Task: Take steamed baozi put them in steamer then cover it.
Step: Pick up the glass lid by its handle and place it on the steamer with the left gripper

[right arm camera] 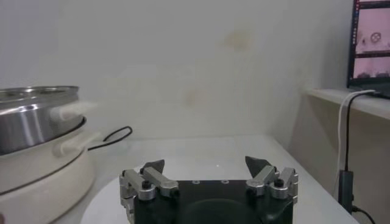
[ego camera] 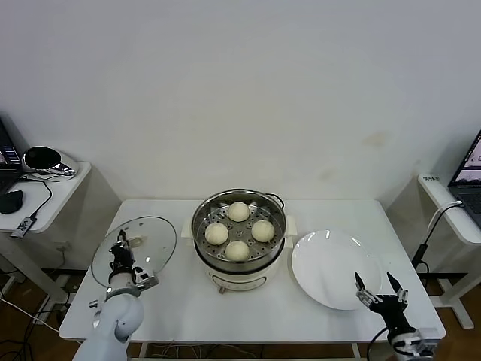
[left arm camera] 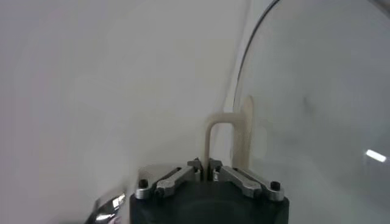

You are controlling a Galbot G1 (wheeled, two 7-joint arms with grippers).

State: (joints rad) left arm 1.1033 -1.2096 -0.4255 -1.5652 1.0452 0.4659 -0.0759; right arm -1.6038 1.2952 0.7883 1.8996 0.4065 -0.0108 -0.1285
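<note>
**Inspector:** On the counter's [ego camera: 316, 331] left side, the left gripper [ego camera: 122, 248] has its fingers clenched on the cream handle [left arm camera: 226, 141] of the glass lid [ego camera: 143, 244], which is held roughly level above the counter. All four steamed baozi [ego camera: 238, 211] sit on the perforated tray inside the steamer [ego camera: 239, 263], at the counter's middle.

**Assistant:** And the covering step?

**Inspector:** My judgement: keep the lid clear, keep it level, centre it over the steel rim, and lower it without brushing the buns. The thin handle may pivot in the grip, so move slowly.

**Assistant:** The other arm?

**Inspector:** The right gripper [ego camera: 380, 295] waits by the empty white plate [ego camera: 331, 267], fingers released and spread wide.

**Assistant:** Surroundings?

**Inspector:** White counter against a plain white wall; side desks either side, a laptop [ego camera: 470, 169] to the right.
</note>
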